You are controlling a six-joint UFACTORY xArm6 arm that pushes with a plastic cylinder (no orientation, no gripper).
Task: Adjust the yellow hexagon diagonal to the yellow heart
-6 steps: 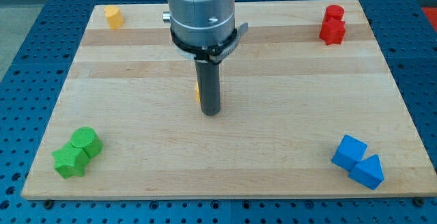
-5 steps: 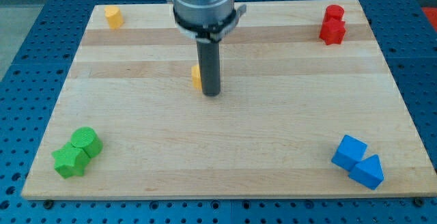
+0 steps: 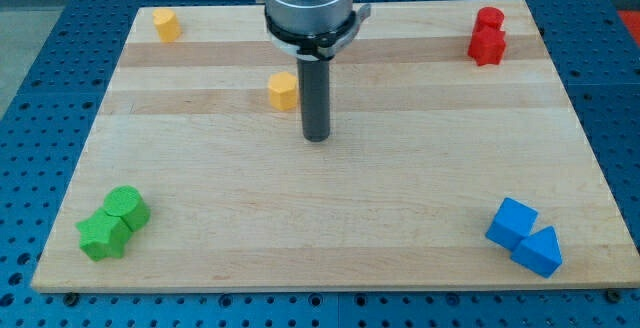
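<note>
Wooden bench (image 3: 400,218) with my tip (image 3: 316,138) resting near its centre; the rod ends plainly, with no hand and nothing held. The yellow hexagon (image 3: 283,91) sits just beside the rod, toward the view's left and slightly above the tip. The yellow heart (image 3: 166,24) lies well apart at the top-left corner. Green blocks (image 3: 113,222) occupy bottom left, blue blocks (image 3: 524,236) bottom right, red blocks (image 3: 487,36) top right.
</note>
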